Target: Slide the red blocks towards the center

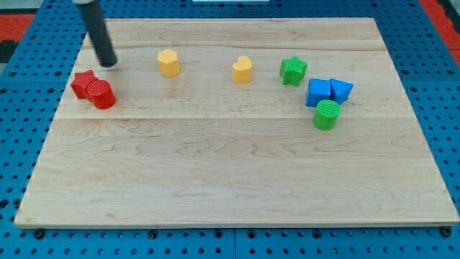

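Note:
A red star block (84, 83) and a red cylinder block (103, 94) sit touching each other near the view's left edge of the wooden board (237, 180). My tip (108, 65) rests on the board just above and slightly right of the red star, apart from both red blocks.
A yellow hexagon block (168, 62) and a yellow heart-like block (242, 70) lie along the upper middle. A green star (293, 70), a blue cube (318, 92), a blue triangular block (341, 90) and a green cylinder (327, 114) cluster at the right.

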